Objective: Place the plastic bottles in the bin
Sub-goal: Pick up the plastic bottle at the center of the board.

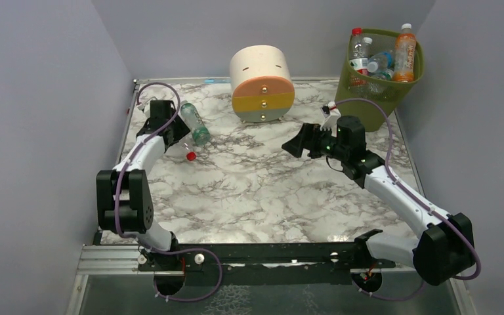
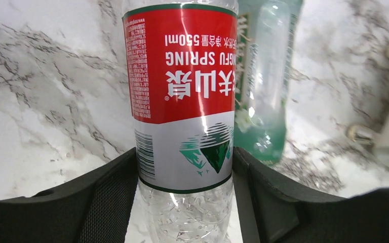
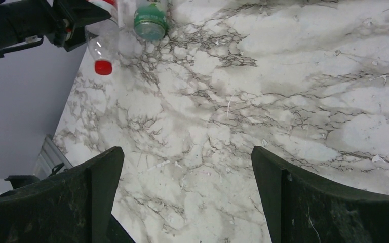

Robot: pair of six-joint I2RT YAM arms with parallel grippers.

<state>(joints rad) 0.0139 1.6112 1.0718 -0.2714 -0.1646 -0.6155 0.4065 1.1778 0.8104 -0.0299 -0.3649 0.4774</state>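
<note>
A clear bottle with a red label (image 2: 182, 76) and a red cap (image 1: 190, 156) lies at the table's far left. My left gripper (image 1: 172, 136) is shut on its body, a finger (image 2: 106, 197) pressed on each side; its tips show in the left wrist view (image 2: 185, 162). A green-labelled bottle (image 1: 197, 125) lies right beside it (image 2: 266, 101). My right gripper (image 1: 296, 146) is open and empty over bare marble in the middle (image 3: 187, 157). The olive mesh bin (image 1: 367, 98) at the far right holds several bottles, one with orange liquid (image 1: 404, 56).
A cream, orange and yellow round drawer unit (image 1: 262, 84) stands at the back centre. Grey walls close the table on left, back and right. The right wrist view shows both bottles (image 3: 150, 23) and the left arm (image 3: 20, 25) far off.
</note>
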